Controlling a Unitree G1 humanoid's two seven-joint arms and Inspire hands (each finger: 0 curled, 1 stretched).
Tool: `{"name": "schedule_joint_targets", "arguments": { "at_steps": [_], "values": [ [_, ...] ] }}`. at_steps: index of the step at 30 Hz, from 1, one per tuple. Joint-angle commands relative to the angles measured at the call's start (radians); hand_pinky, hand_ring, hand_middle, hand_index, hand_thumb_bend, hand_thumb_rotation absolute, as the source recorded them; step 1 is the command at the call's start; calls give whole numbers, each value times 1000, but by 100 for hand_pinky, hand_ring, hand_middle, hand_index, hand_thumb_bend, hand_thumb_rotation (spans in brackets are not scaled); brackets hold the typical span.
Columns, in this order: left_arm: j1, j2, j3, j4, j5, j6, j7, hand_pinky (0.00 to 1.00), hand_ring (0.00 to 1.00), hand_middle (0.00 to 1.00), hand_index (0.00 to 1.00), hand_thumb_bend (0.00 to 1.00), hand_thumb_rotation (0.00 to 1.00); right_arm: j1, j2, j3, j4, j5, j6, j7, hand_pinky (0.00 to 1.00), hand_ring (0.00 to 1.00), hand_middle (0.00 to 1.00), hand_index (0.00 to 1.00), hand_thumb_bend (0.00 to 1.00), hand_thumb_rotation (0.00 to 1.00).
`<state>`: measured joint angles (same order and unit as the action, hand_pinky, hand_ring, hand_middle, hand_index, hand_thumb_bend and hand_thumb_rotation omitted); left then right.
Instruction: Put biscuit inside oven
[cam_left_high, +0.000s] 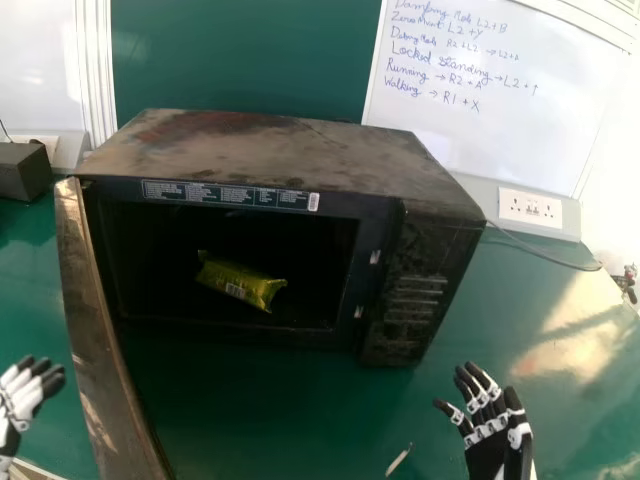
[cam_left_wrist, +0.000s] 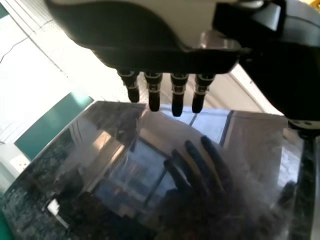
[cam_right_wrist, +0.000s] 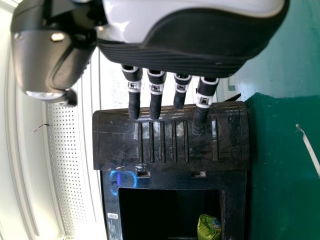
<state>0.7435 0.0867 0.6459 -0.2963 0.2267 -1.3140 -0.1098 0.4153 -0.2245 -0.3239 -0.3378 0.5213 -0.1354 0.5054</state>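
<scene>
In your head view, the green biscuit packet (cam_left_high: 240, 282) lies inside the oven (cam_left_high: 280, 150), whose door (cam_left_high: 108, 350) stands open on its nine o'clock side. Your left robot hand (cam_left_high: 17, 402) is at eight o'clock, beyond the door, fingers apart and extended, holding nothing. Your right robot hand (cam_left_high: 488, 452) is near five o'clock over the bench (cam_left_high: 260, 420), also empty with fingers spread. A thin pale stick (cam_left_high: 399, 459) lies between five and six.

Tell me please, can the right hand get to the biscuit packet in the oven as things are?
Probably yes: the oven door stands open at the left, leaving the packet exposed. The right hand would need to come left past the control panel.
</scene>
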Motion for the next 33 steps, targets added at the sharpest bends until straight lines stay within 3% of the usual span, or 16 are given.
{"name": "schedule_joint_targets", "arguments": {
  "at_steps": [1, 6, 12, 21, 24, 30, 33],
  "values": [
    [-18, 29, -18, -2, 18, 16, -17, 97, 100, 100, 100, 72, 98, 3, 10, 4, -1, -3, -11, -3, 76, 89, 93, 91, 69, 91],
    [-46, 77, -46, -23, 32, 60, -40, 97, 100, 100, 100, 72, 97, -1, 14, 6, 11, -2, -20, -1, 82, 92, 95, 91, 68, 100],
    [-100, 148, -71, -4, 57, 106, -58, 97, 100, 100, 100, 72, 96, -4, 13, 6, 4, -2, -13, -6, 88, 93, 97, 93, 62, 92],
    [-175, 233, -118, -34, 117, 179, -87, 98, 100, 100, 100, 71, 97, -6, 6, 5, 13, -8, -16, -2, 90, 93, 97, 94, 56, 99],
    [-190, 281, -158, -23, 85, 202, -98, 98, 100, 100, 100, 71, 97, -8, 10, 5, 14, -11, -18, -6, 92, 91, 95, 93, 57, 100],
    [-262, 373, -195, 86, 42, 156, -82, 97, 100, 100, 100, 72, 95, -13, 15, 9, 17, -14, -20, -8, 91, 90, 94, 92, 73, 99],
    [-282, 423, -226, 124, -12, 169, -95, 97, 100, 100, 100, 72, 95, -11, 14, 12, 13, -13, -15, -6, 93, 90, 94, 92, 75, 96]
  ]
}}
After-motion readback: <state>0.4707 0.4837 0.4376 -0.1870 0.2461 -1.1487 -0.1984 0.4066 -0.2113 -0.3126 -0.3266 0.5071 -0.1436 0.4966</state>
